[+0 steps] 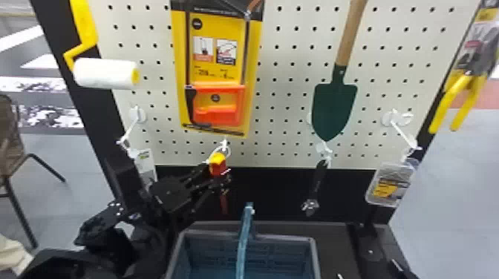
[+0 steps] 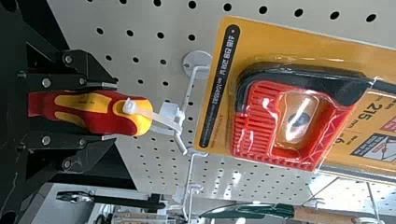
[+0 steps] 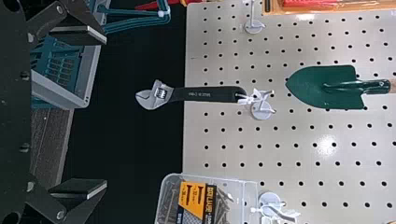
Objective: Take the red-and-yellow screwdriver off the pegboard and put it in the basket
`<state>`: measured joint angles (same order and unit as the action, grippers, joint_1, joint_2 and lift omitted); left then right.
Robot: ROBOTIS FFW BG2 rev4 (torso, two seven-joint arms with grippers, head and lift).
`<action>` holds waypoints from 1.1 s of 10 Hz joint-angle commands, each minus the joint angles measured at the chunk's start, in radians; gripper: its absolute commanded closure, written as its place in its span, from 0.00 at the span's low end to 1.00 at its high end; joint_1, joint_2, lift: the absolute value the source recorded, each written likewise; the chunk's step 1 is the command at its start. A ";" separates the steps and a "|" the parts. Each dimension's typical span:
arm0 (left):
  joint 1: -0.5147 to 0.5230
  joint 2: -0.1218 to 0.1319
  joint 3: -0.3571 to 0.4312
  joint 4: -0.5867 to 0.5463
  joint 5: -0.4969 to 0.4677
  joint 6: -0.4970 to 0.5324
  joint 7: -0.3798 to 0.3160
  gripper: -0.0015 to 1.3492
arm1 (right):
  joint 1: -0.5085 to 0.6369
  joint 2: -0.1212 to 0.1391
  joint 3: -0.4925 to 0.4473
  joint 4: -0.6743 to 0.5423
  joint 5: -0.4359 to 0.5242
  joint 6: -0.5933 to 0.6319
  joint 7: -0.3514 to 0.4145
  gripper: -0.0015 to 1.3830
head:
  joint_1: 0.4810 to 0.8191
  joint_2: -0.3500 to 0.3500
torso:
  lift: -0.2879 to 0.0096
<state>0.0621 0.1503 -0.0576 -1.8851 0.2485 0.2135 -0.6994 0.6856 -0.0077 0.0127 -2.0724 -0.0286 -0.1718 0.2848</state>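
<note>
One pegboard (image 1: 286,55) seen from the head and both wrists.
The head camera looks forward and down over the basket (image 1: 286,239), from farthest back. The left wrist camera, turned on its side, looks closely along the screwdriver (image 2: 98,112) toward the package (image 2: 252,126), the board at a slant. The right wrist camera, also sideways, faces the wrench (image 3: 201,94) and trowel (image 3: 322,88) more squarely; all three views share these two, while head and right wrist share the basket.

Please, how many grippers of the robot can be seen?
2: the left gripper, closed on the screwdriver at the pegboard, and the right gripper, open, in the right wrist view.
</note>
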 commanded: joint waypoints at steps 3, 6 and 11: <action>0.003 0.000 0.002 -0.001 0.000 -0.002 0.000 0.82 | 0.004 0.000 0.000 -0.005 0.001 0.000 -0.004 0.15 | 0.20 0.50 | 0.63; 0.003 0.000 0.002 -0.001 0.000 -0.008 0.000 0.82 | 0.011 0.000 0.001 -0.008 0.001 0.000 -0.010 0.15 | 0.20 0.50 | 0.63; 0.026 -0.006 0.016 -0.055 -0.003 0.012 0.009 0.82 | 0.013 -0.002 0.000 -0.010 0.002 0.000 -0.012 0.15 | 0.20 0.50 | 0.63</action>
<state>0.0849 0.1460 -0.0442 -1.9333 0.2457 0.2222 -0.6902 0.6980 -0.0087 0.0127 -2.0827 -0.0261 -0.1716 0.2730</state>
